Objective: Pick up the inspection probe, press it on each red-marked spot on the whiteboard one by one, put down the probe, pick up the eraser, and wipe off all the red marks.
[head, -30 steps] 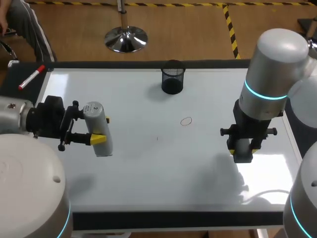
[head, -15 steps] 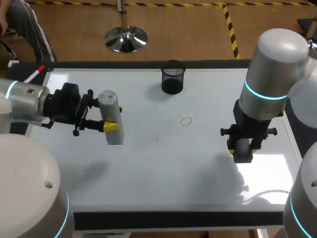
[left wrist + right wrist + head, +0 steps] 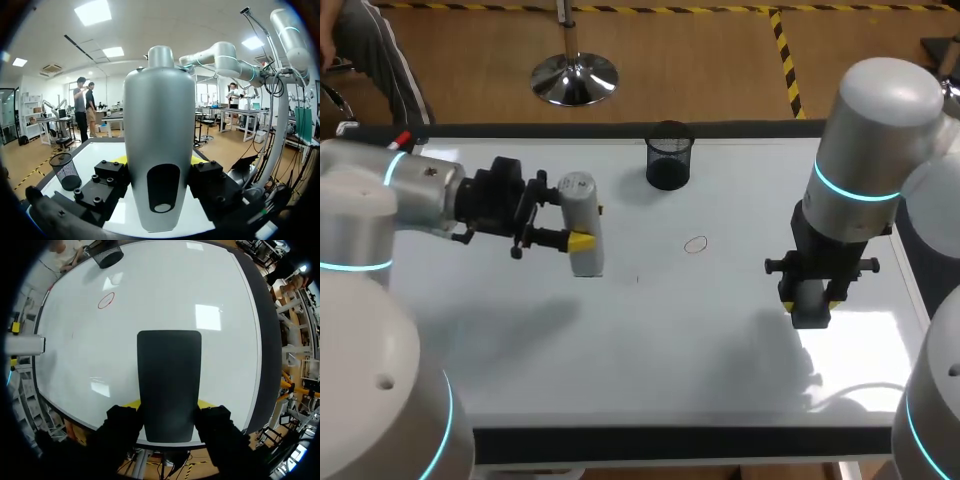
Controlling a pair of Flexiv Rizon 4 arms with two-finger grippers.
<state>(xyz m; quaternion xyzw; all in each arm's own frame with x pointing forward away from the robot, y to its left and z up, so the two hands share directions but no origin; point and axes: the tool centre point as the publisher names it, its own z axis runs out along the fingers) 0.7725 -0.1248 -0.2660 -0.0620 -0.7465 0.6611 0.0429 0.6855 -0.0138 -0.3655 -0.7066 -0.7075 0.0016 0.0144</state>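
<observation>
The left gripper (image 3: 588, 226) is pinching the inspection probe (image 3: 582, 240), the right gripper (image 3: 810, 302) the eraser (image 3: 169, 385). Any probe tilt is risking a miss on the small red circle (image 3: 695, 244).

Left arm (image 3: 420, 195): stretched level, gripper (image 3: 588, 226) sideways, clamped on probe (image 3: 578, 195).
Right arm (image 3: 865, 150): upright, gripper (image 3: 810, 303) pointing down, clamped on eraser (image 3: 169, 385).

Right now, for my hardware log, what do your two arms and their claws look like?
My left arm and right arm are rounded silver-grey casings with glowing cyan rings at the joints. The left claw and right claw are black, blocky and bolted, each with yellow fingertips.
</observation>
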